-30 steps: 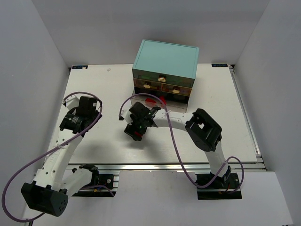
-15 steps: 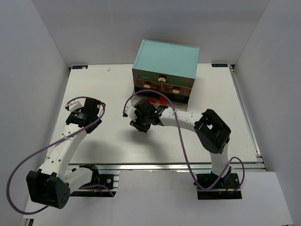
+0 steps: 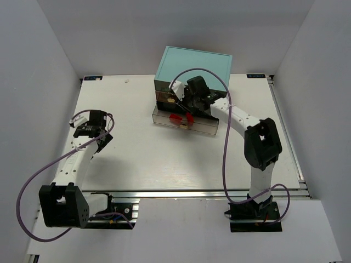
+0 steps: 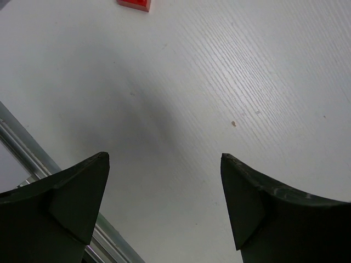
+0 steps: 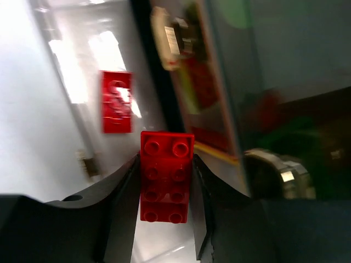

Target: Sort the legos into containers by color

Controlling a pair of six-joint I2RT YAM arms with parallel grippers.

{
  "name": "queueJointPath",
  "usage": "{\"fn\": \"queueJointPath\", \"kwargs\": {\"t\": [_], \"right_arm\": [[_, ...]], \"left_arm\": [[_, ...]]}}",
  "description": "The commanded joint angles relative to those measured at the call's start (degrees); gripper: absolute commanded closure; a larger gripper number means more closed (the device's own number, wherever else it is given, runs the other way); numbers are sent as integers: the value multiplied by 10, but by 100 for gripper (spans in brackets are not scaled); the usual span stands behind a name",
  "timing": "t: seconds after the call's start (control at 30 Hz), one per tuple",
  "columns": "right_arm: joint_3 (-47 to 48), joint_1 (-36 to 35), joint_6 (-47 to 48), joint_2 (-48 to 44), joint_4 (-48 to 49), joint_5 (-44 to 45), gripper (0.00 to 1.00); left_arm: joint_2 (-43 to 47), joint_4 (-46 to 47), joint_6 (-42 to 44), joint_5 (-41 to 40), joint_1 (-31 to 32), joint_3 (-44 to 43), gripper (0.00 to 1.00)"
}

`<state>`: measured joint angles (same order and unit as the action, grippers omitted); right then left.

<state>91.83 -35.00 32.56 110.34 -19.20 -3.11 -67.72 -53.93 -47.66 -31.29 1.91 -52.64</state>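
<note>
A red brick (image 5: 166, 181) is clamped lengthwise between the fingers of the right gripper (image 5: 164, 164), which is held close to the front of the teal-topped cabinet (image 3: 192, 68), over the pulled-out drawer (image 3: 211, 130). Loose red bricks (image 3: 178, 119) are seen lying in that see-through drawer, at its left half. The left gripper (image 4: 164, 157) is spread wide above the white table (image 4: 258, 82), with nothing between its fingers. A second red piece (image 4: 134, 4) is cut off by the top edge of the left wrist view, well apart from those fingertips.
</note>
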Motion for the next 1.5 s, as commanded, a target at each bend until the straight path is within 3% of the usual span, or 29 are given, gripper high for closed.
{"fn": "queueJointPath", "kwargs": {"t": [0.0, 0.07, 0.1, 0.13, 0.17, 0.27, 0.8, 0.93, 1.07, 1.2, 1.47], "right_arm": [[41, 15, 44, 28, 2, 7, 100], [59, 24, 51, 36, -9, 3, 95], [63, 27, 52, 43, -14, -4, 75], [73, 28, 52, 46, -20, -8, 63], [78, 34, 52, 49, -33, -19, 38], [79, 37, 45, 44, -40, -29, 31], [51, 55, -3, -73, -89, -194, 34], [46, 56, -7, -86, -91, -226, 37], [42, 56, -19, -90, -99, -232, 38], [30, 58, -27, -100, -98, -232, 38], [19, 63, -32, -109, -98, -241, 38]], "left_arm": [[4, 12, 29, 2, -24, -5, 6], [5, 10, 37, 3, -34, -5, 6], [7, 11, 41, 4, -43, -5, 5], [7, 13, 47, 6, -48, -4, 4], [5, 18, 56, 13, -62, 2, 4], [0, 22, 63, 16, -72, 3, 4], [-100, 95, 138, 23, -170, -20, 5], [-127, 123, 134, 37, -202, -11, 11], [-159, 150, 137, 74, -232, -18, 12], [-195, 194, 193, 112, -248, -25, 10], [-268, 234, 255, 100, -271, -46, 13]]}}
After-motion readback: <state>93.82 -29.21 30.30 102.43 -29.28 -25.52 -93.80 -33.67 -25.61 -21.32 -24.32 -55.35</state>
